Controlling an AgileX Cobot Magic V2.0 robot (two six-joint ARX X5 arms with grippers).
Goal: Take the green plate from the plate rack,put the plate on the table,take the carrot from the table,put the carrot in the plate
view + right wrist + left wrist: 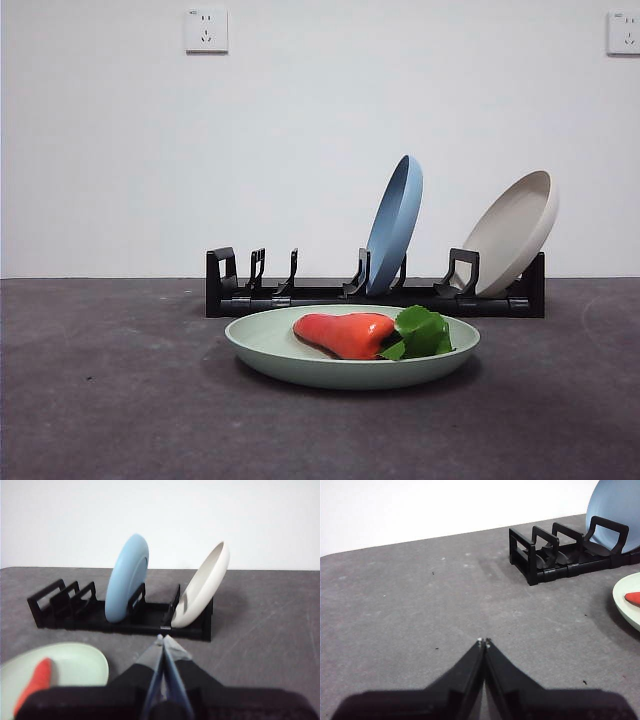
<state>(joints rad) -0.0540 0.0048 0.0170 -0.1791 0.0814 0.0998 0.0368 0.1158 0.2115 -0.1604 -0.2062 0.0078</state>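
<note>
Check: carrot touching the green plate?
Touching. Front view shows the carrot lying inside the green plate, resting on its surface, leaves at the rim.

**A:** What are you seeing for finishes here?

**B:** You've got a matte green plate (290, 345), smooth, no glare. The carrot (345, 333) is glossy, you can see highlights on the orange body, looks like plastic; leaves (424, 332) have a slight sheen too. The plate rack (380, 295) reads as black plastic, semi-gloss. The table (110, 400) is rough, grainy dark grey with pale scuffs. Blue plate (396, 223) and beige plate (515, 232) look matte as well, probably, since your right wrist view is blurry.
</note>
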